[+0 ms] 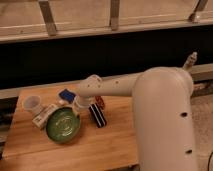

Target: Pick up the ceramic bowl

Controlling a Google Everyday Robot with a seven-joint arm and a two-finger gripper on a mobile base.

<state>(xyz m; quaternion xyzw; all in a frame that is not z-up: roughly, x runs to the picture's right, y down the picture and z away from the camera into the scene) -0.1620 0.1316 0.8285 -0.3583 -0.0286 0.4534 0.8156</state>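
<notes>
The green ceramic bowl is held just above the wooden table, left of centre. It is wide and shallow with a darker rim. My gripper is at the end of the white arm, right at the bowl's far right rim. It hides part of that rim. It holds the bowl there.
A small clear cup stands at the table's left. A white packet lies beside the bowl's left rim. A blue item lies behind the gripper. A dark bar and a red item lie to the right.
</notes>
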